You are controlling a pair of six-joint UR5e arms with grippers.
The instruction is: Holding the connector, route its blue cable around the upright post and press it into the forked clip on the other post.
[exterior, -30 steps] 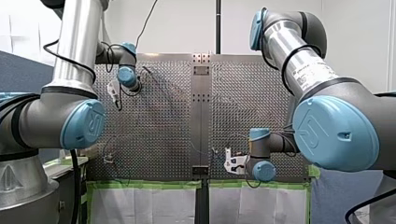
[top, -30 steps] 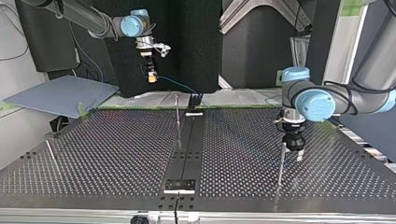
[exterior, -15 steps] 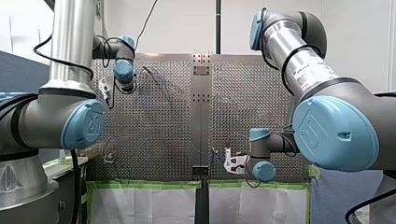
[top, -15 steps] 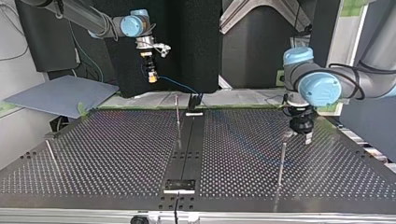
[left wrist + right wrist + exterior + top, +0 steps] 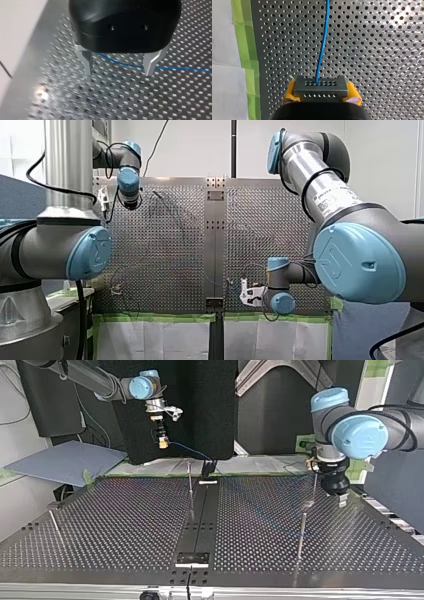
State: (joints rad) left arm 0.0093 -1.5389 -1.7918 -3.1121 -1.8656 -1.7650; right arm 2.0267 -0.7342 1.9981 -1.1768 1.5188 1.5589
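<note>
Connector [image 5: 320, 86] is clamped between the yellow pads of the right gripper [image 5: 321, 94], high over the table's [image 5: 125, 525] arm-side edge. Its blue cable [image 5: 323, 37] leads straight ahead, away from the pads, toward the middle post [image 5: 190, 482], so the right arm looks nearer. The left gripper [image 5: 118, 72] hangs empty, 2 metal fingers apart, with the cable crossing beneath, near the second post [image 5: 301, 532].

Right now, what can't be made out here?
Forked clip: too small in the top view to confirm atop the post beside my left tool.
Blue cable: cut by the right wrist view's edge; too thin to follow in the top view.
Left wrist view: that tool's fingers cover the cable; contact unclear.
</note>
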